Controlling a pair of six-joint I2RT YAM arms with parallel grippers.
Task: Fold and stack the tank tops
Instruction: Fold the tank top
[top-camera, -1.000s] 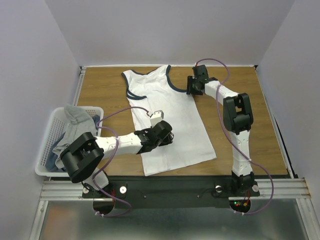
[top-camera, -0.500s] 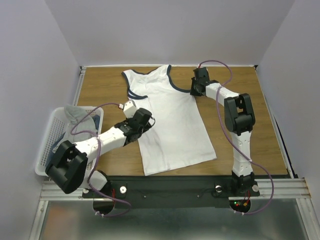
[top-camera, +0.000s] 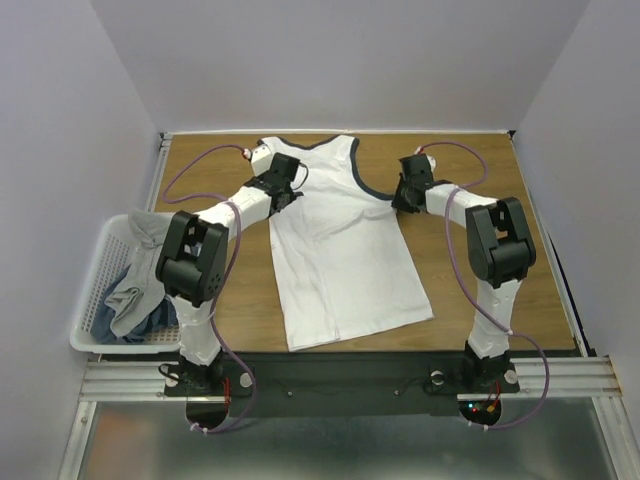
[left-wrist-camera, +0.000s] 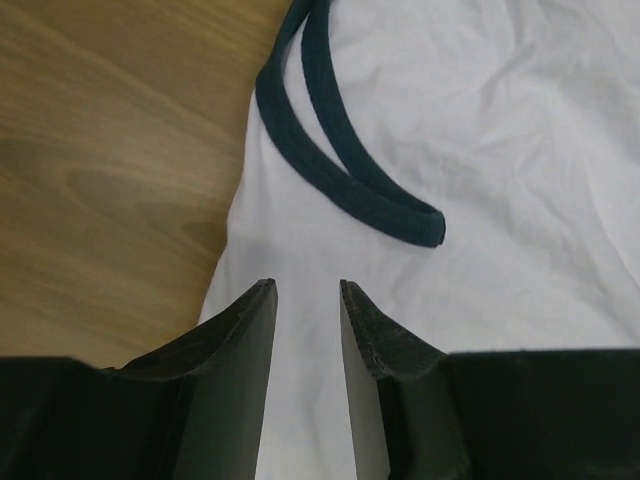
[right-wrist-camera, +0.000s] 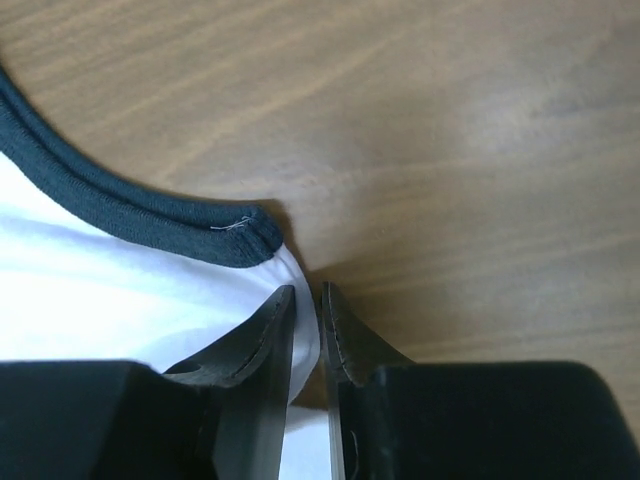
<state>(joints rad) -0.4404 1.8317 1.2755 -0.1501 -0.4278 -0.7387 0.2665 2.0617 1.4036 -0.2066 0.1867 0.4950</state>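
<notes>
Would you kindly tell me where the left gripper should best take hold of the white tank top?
Probably the side edge below the navy armhole trim, approached from the wood on its left. The white tank top lies flat, so only edges offer a pinchable lip; the left gripper is open there, the right gripper pinching the opposite edge.

White tank top (top-camera: 340, 250) w/ navy trim; grey tops (top-camera: 128, 298); white lattice basket (top-camera: 90, 290)

Plain pale lilac walls (top-camera: 350, 60) enclose a brown wooden table (top-camera: 550, 260) with a metal rail (top-camera: 570, 375) along its near edge.
</notes>
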